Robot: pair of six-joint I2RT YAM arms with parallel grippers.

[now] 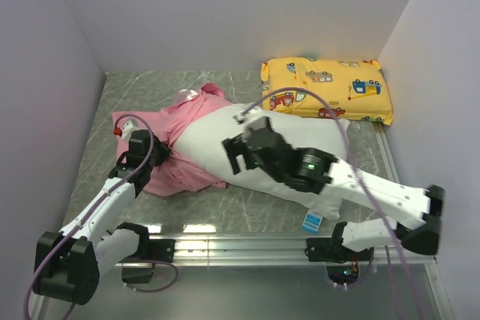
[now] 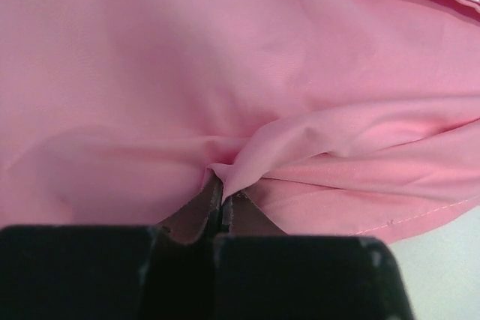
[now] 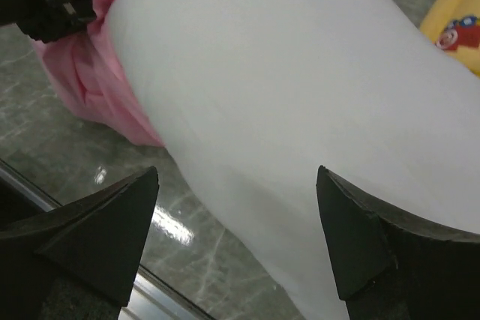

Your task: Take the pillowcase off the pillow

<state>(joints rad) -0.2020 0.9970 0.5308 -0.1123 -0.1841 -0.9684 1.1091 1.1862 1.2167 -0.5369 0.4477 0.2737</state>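
**Pillowcase part-way off: holdings and clearances**

- **Pillow**: white, lying diagonally across the table. Most of its length is bare. Its tag is at the near-right end.
- **Pillowcase**: pink, bunched over the pillow's far-left end only, with mostly its matte inner side showing. Loose folds spill onto the table on the pillow's near-left side.
- **Left gripper**: at the pillow's left end, jaws closed tight on a pinched fold of the pillowcase. Judged purpose: to keep hold of the cover so the pillow can be drawn out of it.
- **Right gripper**: above the bare middle of the pillow, jaws spread wide and gripping nothing. It seems placed to take a new hold on the white body.
- **Yellow pillow**: just beside the pillow's far-right side, touching it or nearly so, which limits travel that way.
- **Open room**: bare table lies left of and beyond the pillow's covered end, so the cover can be pulled off that way. The rail bounds the pillow's near side.
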